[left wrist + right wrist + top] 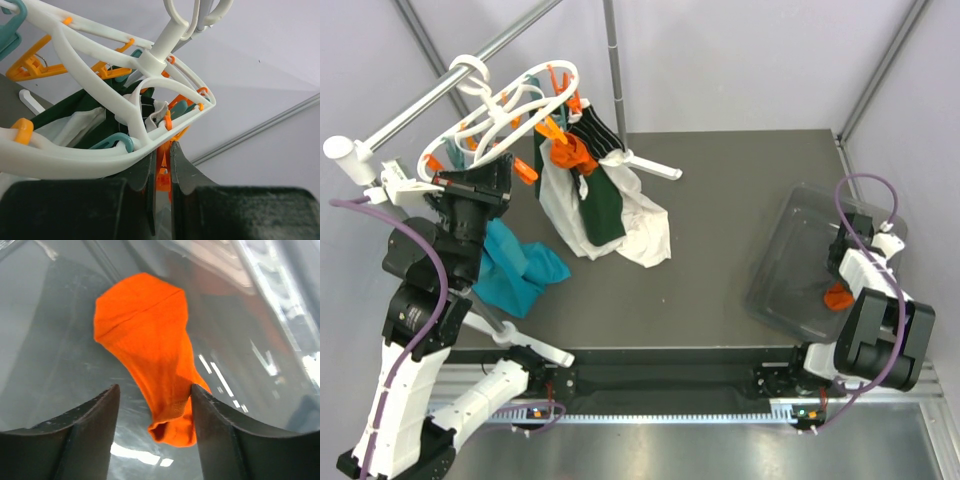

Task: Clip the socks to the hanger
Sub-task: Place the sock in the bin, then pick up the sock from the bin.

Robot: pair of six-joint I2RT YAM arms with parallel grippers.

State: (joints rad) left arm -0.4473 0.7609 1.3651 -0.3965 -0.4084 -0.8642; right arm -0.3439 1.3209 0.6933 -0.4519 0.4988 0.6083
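Observation:
The white oval hanger [510,100] hangs by its hook from the rail at the back left, ringed with orange clips. My left gripper [162,147] is shut on one orange clip [165,172] just under the hanger's ring [90,160]. An orange sock [570,152] and a dark striped sock [595,135] are pegged at the ring's right side. Another orange sock [145,330] lies on the floor of the clear bin [790,250]. My right gripper [155,387] is down in the bin, jaws apart. The sock's cuff lies between them against the right finger [210,420].
A grey metal rail [430,100] crosses the back left corner. A white cloth [640,225] and a dark-green cloth [600,205] hang from the hanger down to the table. Teal cloths [520,265] lie beside my left arm. A white stand foot [655,165] rests behind the cloths.

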